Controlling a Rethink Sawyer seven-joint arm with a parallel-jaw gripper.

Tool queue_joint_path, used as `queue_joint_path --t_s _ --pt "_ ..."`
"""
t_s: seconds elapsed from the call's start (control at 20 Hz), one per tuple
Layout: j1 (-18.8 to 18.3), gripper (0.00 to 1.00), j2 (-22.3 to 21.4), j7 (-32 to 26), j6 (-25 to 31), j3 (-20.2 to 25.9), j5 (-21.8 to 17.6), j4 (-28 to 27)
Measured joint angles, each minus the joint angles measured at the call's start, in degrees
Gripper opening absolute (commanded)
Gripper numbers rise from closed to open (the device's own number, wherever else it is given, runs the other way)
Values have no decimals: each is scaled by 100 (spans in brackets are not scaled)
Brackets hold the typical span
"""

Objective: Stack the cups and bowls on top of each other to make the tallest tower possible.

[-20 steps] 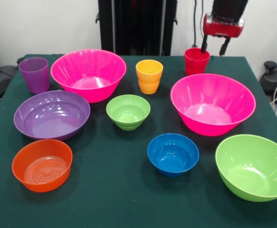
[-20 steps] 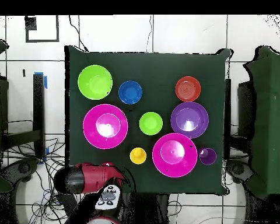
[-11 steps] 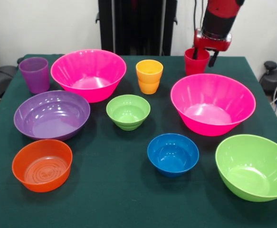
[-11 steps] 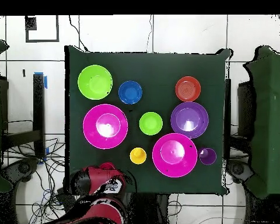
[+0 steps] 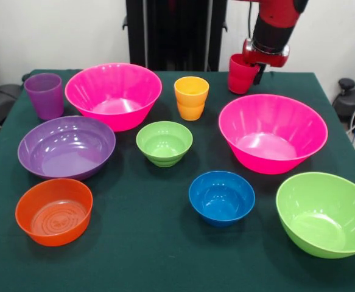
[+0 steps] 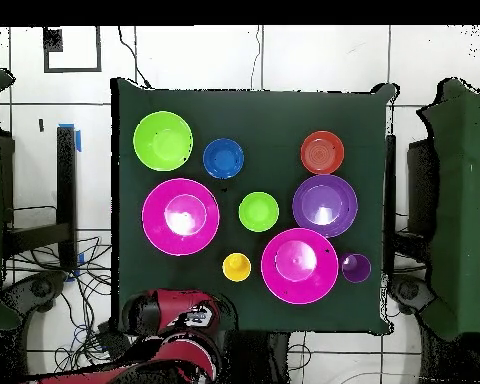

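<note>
My gripper (image 5: 254, 66) is shut on the rim of the red cup (image 5: 240, 76), which tilts at the table's far right, just behind a hot pink bowl (image 5: 272, 132). The yellow-orange cup (image 5: 191, 97) stands to its left and the purple cup (image 5: 44, 95) at the far left. A second pink bowl (image 5: 113, 94), purple bowl (image 5: 66, 146), orange bowl (image 5: 54, 210), small green bowl (image 5: 164, 143), blue bowl (image 5: 221, 198) and lime green bowl (image 5: 323, 213) sit apart, none stacked. In the overhead view the arm (image 6: 174, 315) hides the red cup.
The green table (image 5: 153, 243) ends close behind the red cup. Beyond that edge stands a black column (image 5: 168, 33). Cables and dark furniture (image 6: 464, 200) flank the table's sides.
The gripper came down onto the red cup's rim and closed. The cup has shifted left, tipped and risen slightly. The bowls and the other cups have not moved.
</note>
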Motion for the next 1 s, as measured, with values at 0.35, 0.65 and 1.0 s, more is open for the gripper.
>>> queue_joint_path --t_s 0.35,0.65,1.0 --pt "-43 0 -1 0 -12 -4 -22 0" --pt "227 0 -299 0 510 -378 -152 -63" --pt "596 0 -1034 0 2625 -872 -416 -598"
